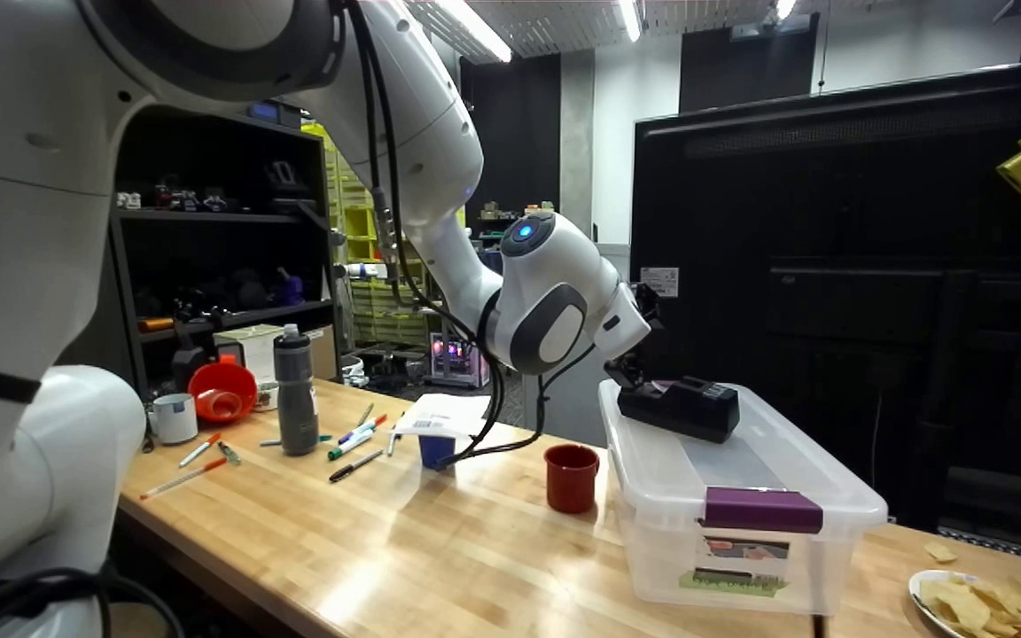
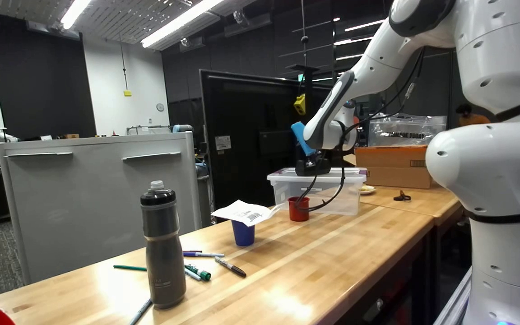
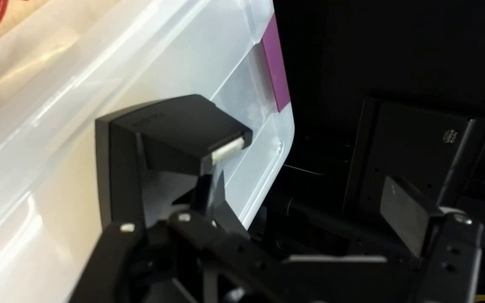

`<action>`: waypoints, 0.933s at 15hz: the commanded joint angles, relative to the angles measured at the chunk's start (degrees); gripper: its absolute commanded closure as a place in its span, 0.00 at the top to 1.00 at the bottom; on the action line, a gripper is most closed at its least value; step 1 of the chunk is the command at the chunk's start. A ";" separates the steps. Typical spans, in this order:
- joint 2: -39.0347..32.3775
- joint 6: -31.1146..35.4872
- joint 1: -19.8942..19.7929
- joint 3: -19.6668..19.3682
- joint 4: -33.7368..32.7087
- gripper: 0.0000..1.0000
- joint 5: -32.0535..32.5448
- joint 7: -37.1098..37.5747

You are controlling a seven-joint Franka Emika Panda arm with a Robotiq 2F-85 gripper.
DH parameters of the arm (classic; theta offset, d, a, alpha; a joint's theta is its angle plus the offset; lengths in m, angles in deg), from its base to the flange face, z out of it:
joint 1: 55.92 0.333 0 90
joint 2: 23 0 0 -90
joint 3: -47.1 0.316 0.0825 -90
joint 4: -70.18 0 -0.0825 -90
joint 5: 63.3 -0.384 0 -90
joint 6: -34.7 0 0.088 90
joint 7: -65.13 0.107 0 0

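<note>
A black tape dispenser (image 1: 679,408) lies on the lid of a clear plastic box (image 1: 750,532) with purple latches. Over it, tilted, stands my gripper (image 1: 639,337) with its jaws wide apart. In the wrist view the dispenser (image 3: 175,126) is at the left finger of the gripper (image 3: 305,198), which overlaps its near end; whether they touch I cannot tell. The right finger's grey pad (image 3: 404,214) is well away to the right, and nothing fills the gap between the fingers. An exterior view also shows the dispenser (image 2: 312,168) below the wrist, the fingers partly hidden there.
Beside the box stands a red mug (image 1: 572,478). A blue cup (image 2: 243,233) bears a white paper packet (image 2: 246,212). Several markers, a grey bottle (image 1: 296,390) and a plate of chips (image 1: 980,607) are on the table. A large black screen (image 1: 847,292) rises behind the box.
</note>
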 commanded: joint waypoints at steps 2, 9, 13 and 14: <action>-1.11 -0.14 1.52 -1.73 0.85 1.00 -1.65 -0.37; -2.93 -0.06 0.80 -0.70 2.35 1.00 -2.52 -0.79; -4.59 0.01 1.89 -1.19 3.84 1.00 -2.10 0.22; -5.01 0.02 1.87 -1.04 4.10 1.00 -2.00 0.38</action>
